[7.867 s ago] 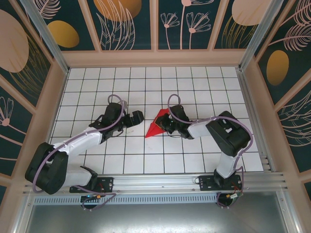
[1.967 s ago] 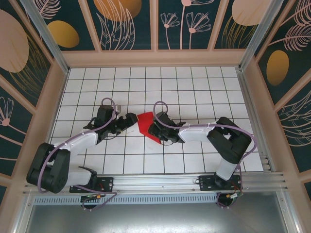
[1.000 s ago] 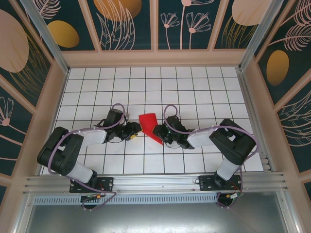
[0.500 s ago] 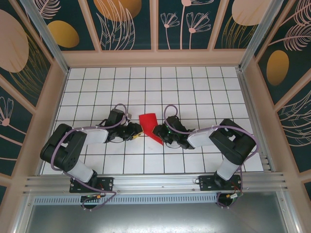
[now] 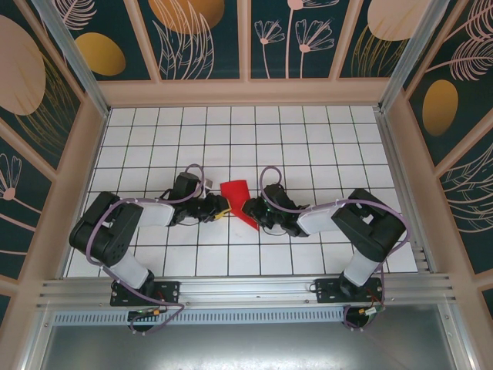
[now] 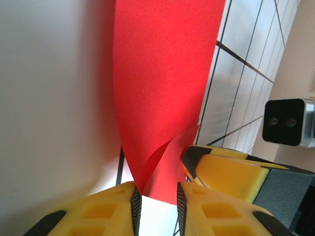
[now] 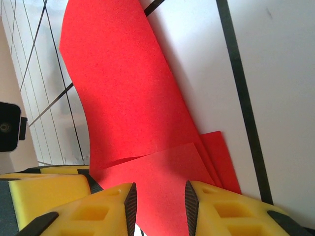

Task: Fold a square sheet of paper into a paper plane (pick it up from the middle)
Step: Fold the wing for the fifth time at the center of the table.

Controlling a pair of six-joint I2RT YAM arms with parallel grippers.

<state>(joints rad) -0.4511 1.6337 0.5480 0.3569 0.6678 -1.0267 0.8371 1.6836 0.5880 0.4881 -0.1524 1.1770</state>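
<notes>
The paper [image 5: 237,199], mid-table, is pinched by neither the left gripper [image 6: 156,202] nor right gripper [image 7: 158,206]; if both grip it, opposed pulling could tear it.

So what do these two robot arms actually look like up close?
Both arms are built of white links with chunky black joints. A thin lilac cable loops along the left arm and the right arm. Each bolts to a black base on a silver rail. The left pincer and right pincer have bright yellow fingers with black edging and moulded recesses.
</notes>
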